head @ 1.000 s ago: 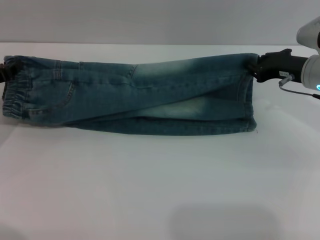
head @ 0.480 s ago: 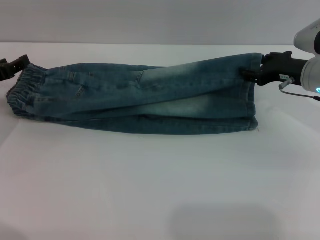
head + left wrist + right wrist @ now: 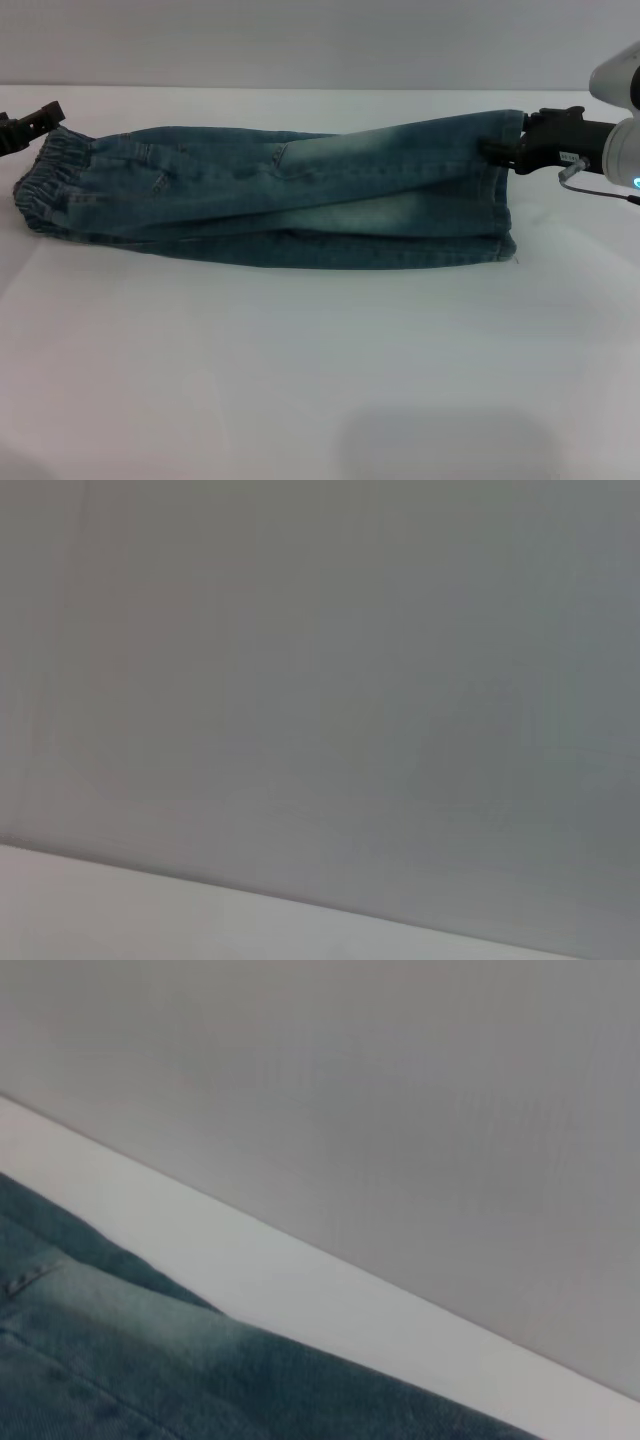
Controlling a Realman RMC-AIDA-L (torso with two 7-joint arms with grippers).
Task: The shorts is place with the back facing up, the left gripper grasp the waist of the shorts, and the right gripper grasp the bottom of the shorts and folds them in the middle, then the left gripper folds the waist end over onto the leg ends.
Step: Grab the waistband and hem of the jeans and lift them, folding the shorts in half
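The shorts [image 3: 280, 195]: blue-green denim, folded long and thin, lying flat across the upper middle of the head view on the white table [image 3: 320, 370]. Puckered waist [image 3: 45, 175] at the far left of the frame, leg ends [image 3: 497, 195] at the right, stacked one on the other.

The right gripper [image 3: 502, 150]: black, at the upper right of the frame, touching the top corner of the leg ends. Part open at that hem, with denim hiding the tips. Arm reaching in level from the right edge, grey-white wrist behind the black jaw.

The left gripper [image 3: 40, 115]: black, at the upper left edge, just above the waist and a little apart from it. Holding nothing. Open or closed: cannot tell.

Right wrist view: denim [image 3: 150, 1360] along the bottom, white table and grey wall behind. Left wrist view: only grey wall and a strip of table.
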